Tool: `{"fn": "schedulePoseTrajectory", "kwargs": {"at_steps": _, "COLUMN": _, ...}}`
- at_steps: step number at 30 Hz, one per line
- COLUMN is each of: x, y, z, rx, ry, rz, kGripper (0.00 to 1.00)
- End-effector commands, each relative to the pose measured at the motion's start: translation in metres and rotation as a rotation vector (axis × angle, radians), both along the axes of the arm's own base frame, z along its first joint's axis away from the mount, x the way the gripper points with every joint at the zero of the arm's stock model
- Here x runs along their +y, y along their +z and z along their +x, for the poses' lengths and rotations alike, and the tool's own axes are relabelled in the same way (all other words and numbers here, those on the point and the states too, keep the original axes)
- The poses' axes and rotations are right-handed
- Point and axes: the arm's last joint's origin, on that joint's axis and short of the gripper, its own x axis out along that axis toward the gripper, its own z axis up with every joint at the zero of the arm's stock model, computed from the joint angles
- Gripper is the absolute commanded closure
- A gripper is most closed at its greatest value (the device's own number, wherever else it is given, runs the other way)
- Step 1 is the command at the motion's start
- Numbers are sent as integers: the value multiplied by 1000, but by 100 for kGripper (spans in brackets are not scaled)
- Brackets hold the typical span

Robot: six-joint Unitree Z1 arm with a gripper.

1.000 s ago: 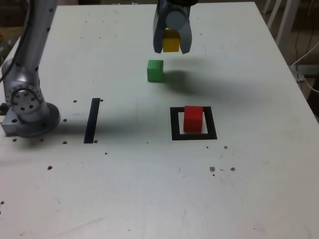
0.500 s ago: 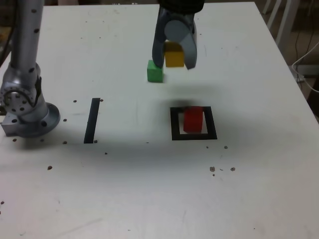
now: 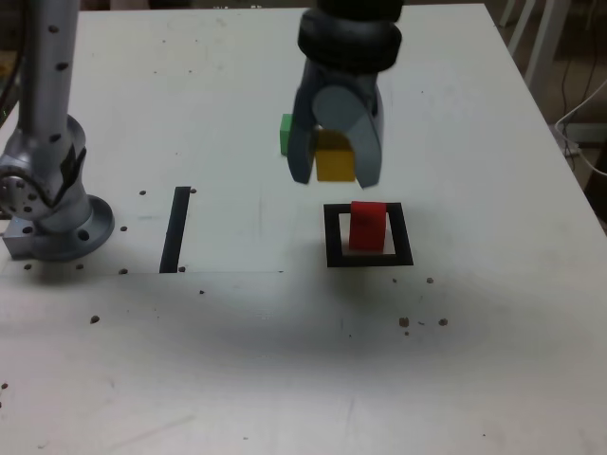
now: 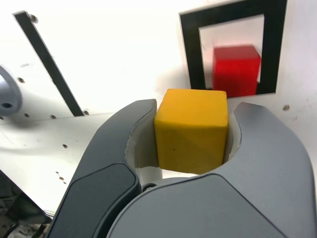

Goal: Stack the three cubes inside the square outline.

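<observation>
Hand clenched on the yellow cube, held above the tabletop. Beyond the hand toward the exterior view's bottom: red cube inside the square outline. Green cube: partly hidden behind the hand.

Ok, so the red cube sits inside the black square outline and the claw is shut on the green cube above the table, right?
Not quite: the claw is shut on the yellow cube, as the wrist view shows. The red cube does sit inside the black square outline.
</observation>
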Motion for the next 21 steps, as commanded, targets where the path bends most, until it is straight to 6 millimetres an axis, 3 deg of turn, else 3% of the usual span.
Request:
{"fn": "schedulePoseTrajectory", "kwargs": {"at_steps": 1, "x": -2, "y": -5, "z": 5, "rx": 7, "ry": -3, "rz": -5, "kGripper": 74}}
{"fn": "schedulePoseTrajectory", "kwargs": {"at_steps": 21, "x": -4, "y": -42, "z": 33, "rx": 33, "ry": -26, "rz": -11, "kGripper": 74}}
